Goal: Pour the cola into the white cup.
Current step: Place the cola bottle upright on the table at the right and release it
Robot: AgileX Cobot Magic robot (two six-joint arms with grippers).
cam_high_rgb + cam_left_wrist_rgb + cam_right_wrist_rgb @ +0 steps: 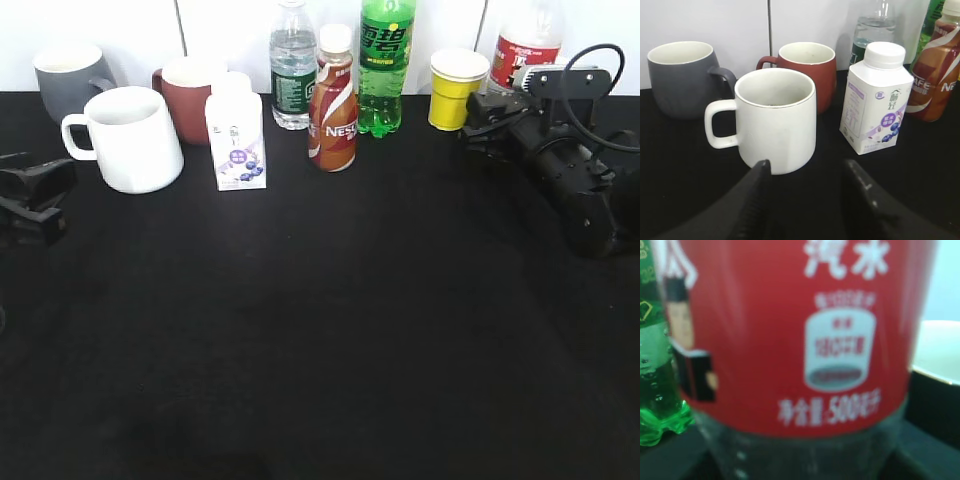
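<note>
Red-labelled clear plastic cola bottle (524, 48) stands at the counter's back right, where our right gripper (487, 118) meets it, grip unclear; the big white cup (776, 120) is before our spread left gripper (807, 192).

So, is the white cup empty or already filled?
Empty: the left wrist view looks into the white cup and shows bare pale walls, no dark liquid.
</note>
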